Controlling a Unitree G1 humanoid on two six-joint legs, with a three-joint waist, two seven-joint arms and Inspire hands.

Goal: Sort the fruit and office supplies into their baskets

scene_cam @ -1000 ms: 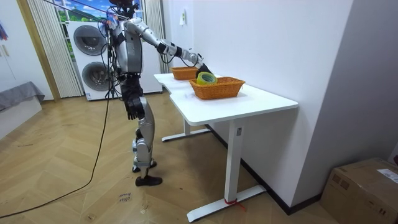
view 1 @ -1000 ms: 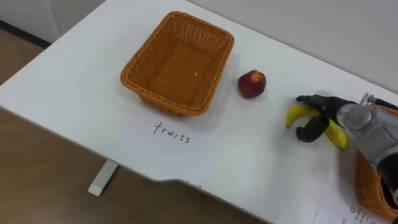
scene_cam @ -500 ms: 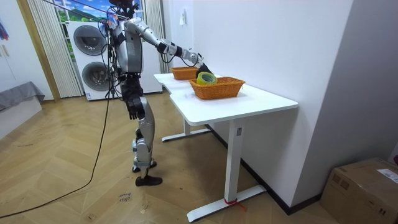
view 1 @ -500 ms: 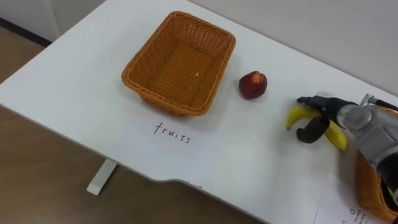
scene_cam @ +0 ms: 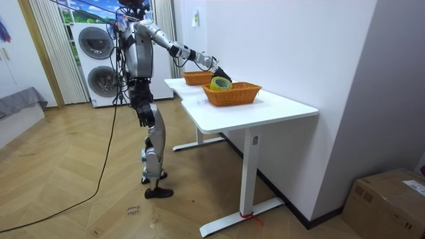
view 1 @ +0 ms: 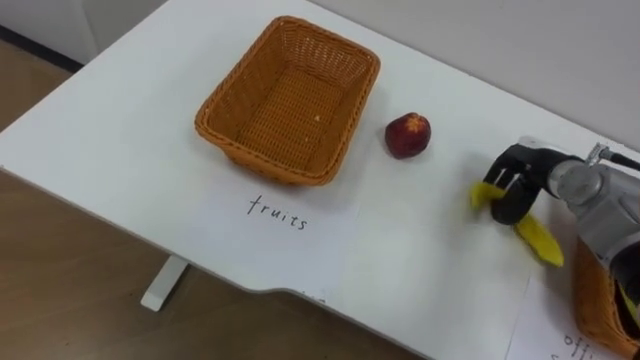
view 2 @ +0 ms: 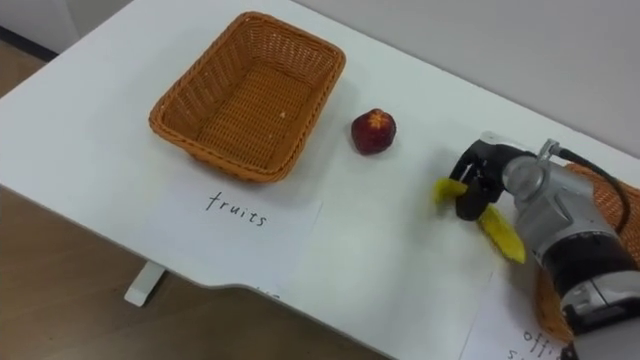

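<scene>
On table (view 1: 100, 120), right hand (view 1: 515, 190) curled round banana (view 1: 540, 240), nr apple (view 1: 408, 135)
Room view: left hand (scene_cam: 141, 114) hangs by hip

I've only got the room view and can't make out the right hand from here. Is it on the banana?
Observer: Yes. In the eye views the right hand is curled round the middle of the banana.
Operator: Anything in the fruit basket?
Observer: No, the fruit basket holds nothing.
Operator: Any other fruit out?
Observer: One red fruit lies on the table, between that basket and the hand.
</scene>
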